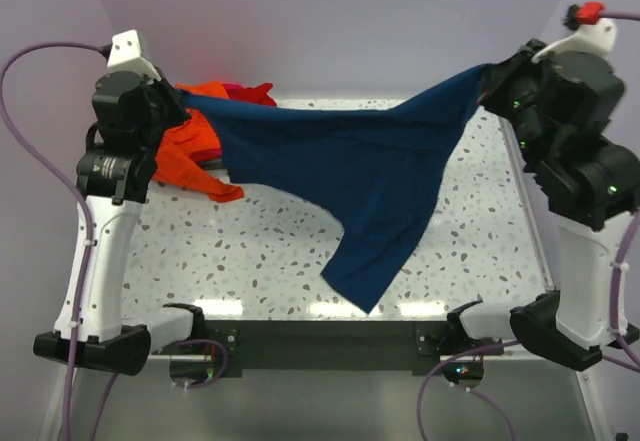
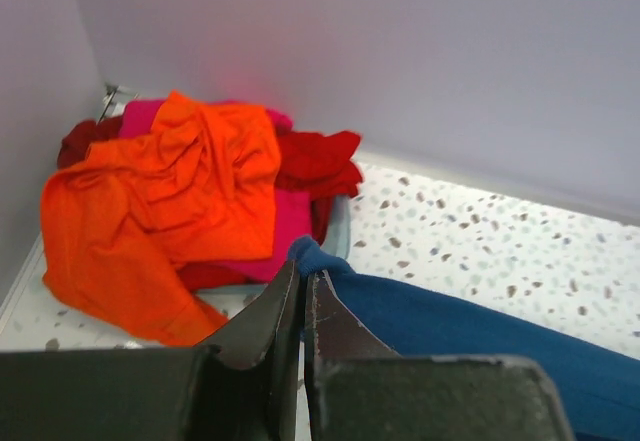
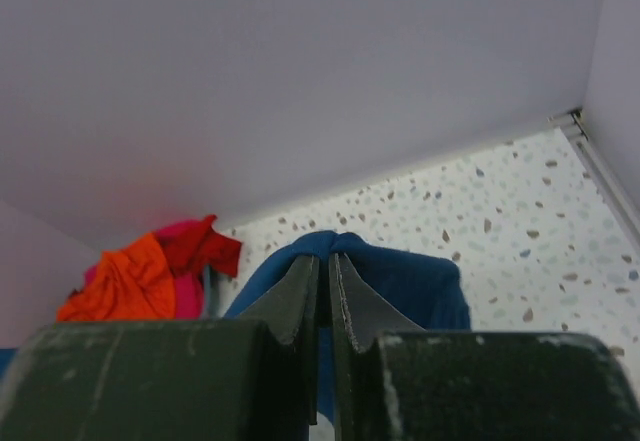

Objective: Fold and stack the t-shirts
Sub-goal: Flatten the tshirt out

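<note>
Early: L end effector (image 2: pixel 305 277) & R end effector (image 3: pixel 324 261) both clamp navy t-shirt (image 1: pixel 370 161) aloft, unfolded; orange/red/pink heap (image 2: pixel 170 191) unfolded, nothing stacked.

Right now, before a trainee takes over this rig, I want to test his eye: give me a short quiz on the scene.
1. True or false: the navy t-shirt lies flat on the table.
2. Of the left gripper and right gripper, which is shut on it? A) left only B) right only C) both
3. Fill in: the topmost t-shirt in the heap is ___.
Key: 1 false, it hangs between the grippers; 2 C; 3 orange.
</note>
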You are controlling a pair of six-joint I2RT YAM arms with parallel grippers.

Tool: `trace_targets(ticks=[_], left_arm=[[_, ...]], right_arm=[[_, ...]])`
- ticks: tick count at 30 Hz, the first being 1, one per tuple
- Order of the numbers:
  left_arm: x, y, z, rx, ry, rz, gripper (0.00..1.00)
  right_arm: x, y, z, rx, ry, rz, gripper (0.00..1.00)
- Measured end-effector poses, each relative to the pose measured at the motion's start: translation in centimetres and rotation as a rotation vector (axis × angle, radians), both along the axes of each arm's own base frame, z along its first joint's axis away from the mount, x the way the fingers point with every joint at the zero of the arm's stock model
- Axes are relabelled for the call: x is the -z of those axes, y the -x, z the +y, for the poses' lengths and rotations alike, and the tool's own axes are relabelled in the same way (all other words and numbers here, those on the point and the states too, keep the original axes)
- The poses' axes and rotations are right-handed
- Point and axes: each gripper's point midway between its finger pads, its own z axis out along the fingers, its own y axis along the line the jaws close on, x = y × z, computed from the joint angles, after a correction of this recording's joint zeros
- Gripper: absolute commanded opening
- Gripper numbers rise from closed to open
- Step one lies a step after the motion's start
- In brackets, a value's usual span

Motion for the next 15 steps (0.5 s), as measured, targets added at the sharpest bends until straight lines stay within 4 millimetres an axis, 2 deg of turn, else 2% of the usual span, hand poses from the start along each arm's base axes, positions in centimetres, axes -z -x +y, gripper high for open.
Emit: trace_targets(ticks=[3,4,9,12,15], left_arm=[[-4.1,2.2,-1.0,0.069,0.023,-0.088,0.00],[-5.4,3.0,-1.3,0.094,0.030,-0.116,0.00],[-11.3,7.6,-2.6,0.202,0.051,-0.257,0.00],[-13.7,10.6,-3.3,0.264,0.057,-0.318,0.00],[-15.3,13.0,-4.0,0.319,0.064,-0.360,0.00]], right_arm=[[-4.9,3.0,-1.1,-0.023,-0.021,-0.131,0.00],[-6.0,4.2,-1.5,-0.031,-0.025,-0.167,0.00],[-8.5,9.8,-3.1,-0.084,-0.029,-0.286,0.00],[-10.3,13.6,-4.2,-0.117,-0.040,-0.379,0.00],[-12.5,16.9,-5.1,-0.138,-0.059,-0.485,0.00]])
